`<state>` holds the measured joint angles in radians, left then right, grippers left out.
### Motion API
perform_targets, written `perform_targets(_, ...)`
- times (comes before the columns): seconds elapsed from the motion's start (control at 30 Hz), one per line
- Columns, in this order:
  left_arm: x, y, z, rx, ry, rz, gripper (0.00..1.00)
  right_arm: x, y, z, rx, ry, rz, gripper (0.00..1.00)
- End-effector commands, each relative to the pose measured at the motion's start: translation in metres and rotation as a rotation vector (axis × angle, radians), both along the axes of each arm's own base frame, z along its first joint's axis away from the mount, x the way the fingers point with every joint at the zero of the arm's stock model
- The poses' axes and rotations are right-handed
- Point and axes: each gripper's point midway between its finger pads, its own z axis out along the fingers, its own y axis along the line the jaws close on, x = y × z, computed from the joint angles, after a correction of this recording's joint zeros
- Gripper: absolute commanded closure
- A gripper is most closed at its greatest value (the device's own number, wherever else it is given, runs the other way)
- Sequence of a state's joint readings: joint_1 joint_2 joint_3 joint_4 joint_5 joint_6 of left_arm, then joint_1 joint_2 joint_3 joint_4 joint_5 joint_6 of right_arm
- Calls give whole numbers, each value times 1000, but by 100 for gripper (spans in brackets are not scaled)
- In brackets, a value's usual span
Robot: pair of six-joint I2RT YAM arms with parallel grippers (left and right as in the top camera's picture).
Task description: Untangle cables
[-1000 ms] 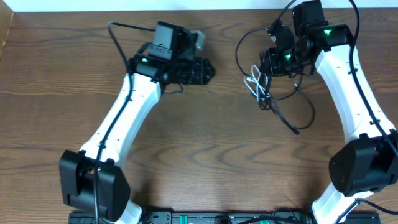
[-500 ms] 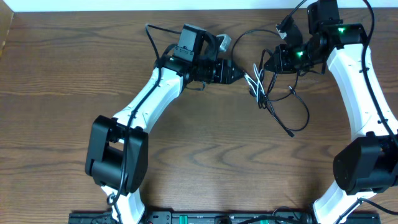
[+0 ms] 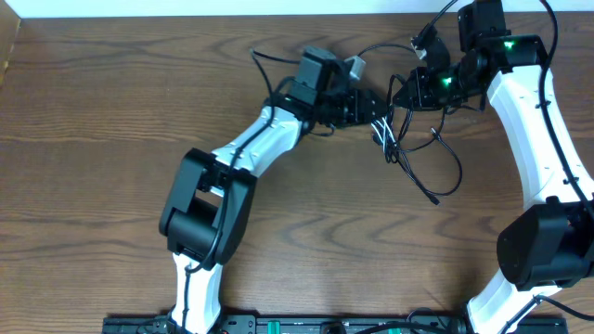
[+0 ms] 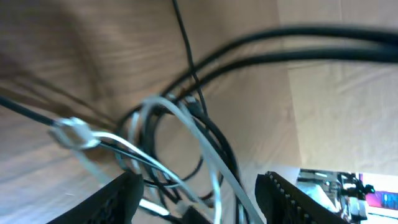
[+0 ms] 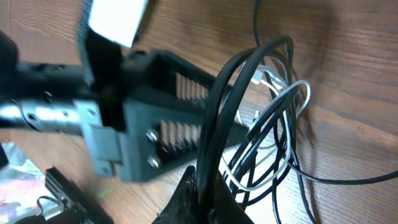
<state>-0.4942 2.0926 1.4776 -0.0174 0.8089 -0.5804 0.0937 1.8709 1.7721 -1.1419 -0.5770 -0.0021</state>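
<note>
The black cable (image 3: 444, 160) and the white cable (image 3: 381, 130) lie tangled at the back right of the table. My right gripper (image 3: 405, 94) is shut on a bundle of black cable loops (image 5: 219, 118) and holds them up, its fingertips (image 5: 208, 190) pinched on them. My left gripper (image 3: 377, 110) is open at the tangle's left side. In the left wrist view its jaws (image 4: 199, 205) straddle white cable strands (image 4: 186, 130) and black loops (image 4: 219, 144), and a silvery plug (image 4: 73, 133) shows at the left. The white cable (image 5: 292, 99) lies in front of the black loops.
The left gripper's body (image 5: 155, 134) sits right beside the right gripper's fingers. The black cable's free end (image 3: 434, 198) trails toward the table's middle right. Loops of the black cable rise above the tangle. The table's back edge (image 3: 186, 16) is near.
My left arm has swung right across the table until its open jaws reached the tangle. My right gripper shifted slightly up and right early on, then held still.
</note>
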Motion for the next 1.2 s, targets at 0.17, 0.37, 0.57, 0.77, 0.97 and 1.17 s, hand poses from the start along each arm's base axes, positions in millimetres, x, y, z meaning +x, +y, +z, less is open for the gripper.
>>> perform_targets(0.17, -10, -15, 2, -6, 2, -17, 37, 0, 3, 3, 18, -13, 24, 99)
perform_targets(0.37, -10, -15, 1, 0, -20, -31, 56, 1, 0, 2, 0, -13, 18, 99)
perform_targets(0.57, -12, -7, -12, 67, -34, -38, 92, 1, 0, 1, -1, -13, 17, 99)
perform_targets(0.77, -4, 11, -13, 86, -25, -10, 92, 2, -4, -2, -30, -12, 7, 99)
perform_targets(0.97, 10, 51, 15, 91, -15, 70, 93, 6, -15, -16, -96, 13, -32, 99)
perform_targets(1.17, 11, 88, 71, 86, -91, 125, 93, 14, -35, -50, -208, 90, -117, 99)
